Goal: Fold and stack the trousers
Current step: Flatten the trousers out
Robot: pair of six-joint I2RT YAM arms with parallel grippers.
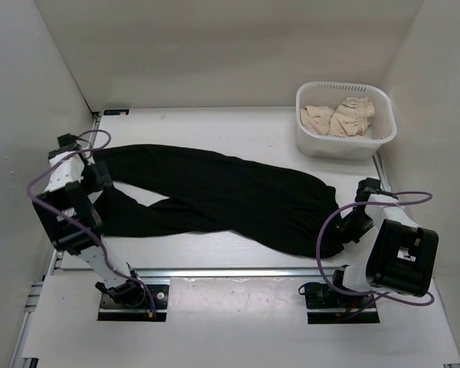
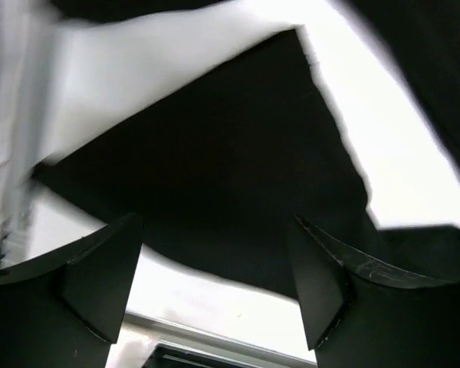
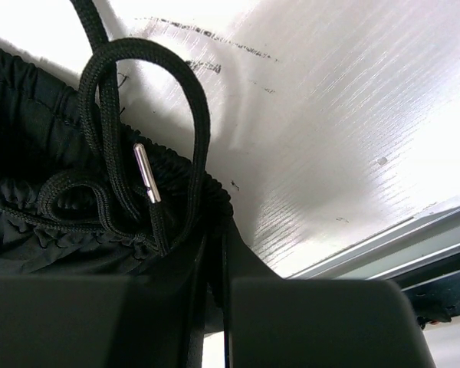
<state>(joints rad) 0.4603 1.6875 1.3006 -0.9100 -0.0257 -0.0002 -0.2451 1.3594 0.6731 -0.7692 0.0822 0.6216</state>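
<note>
The black trousers (image 1: pixel 222 198) lie spread across the table, legs to the left and waistband to the right. My left gripper (image 1: pixel 101 175) is at the leg ends. In the left wrist view it (image 2: pixel 215 284) is open, and the black fabric (image 2: pixel 215 176) lies just beyond the fingertips (image 2: pixel 100 268) with nothing between them. My right gripper (image 1: pixel 345 228) is at the waistband end. In the right wrist view it (image 3: pixel 215 261) is shut on the elastic waistband (image 3: pixel 31 130), beside the looped drawstring (image 3: pixel 192 100) with its metal tip.
A white basket (image 1: pixel 345 147) holding beige cloth (image 1: pixel 339 116) stands at the back right. White walls close in the table on the left, back and right. A metal rail (image 1: pixel 230 272) runs along the front by the arm bases.
</note>
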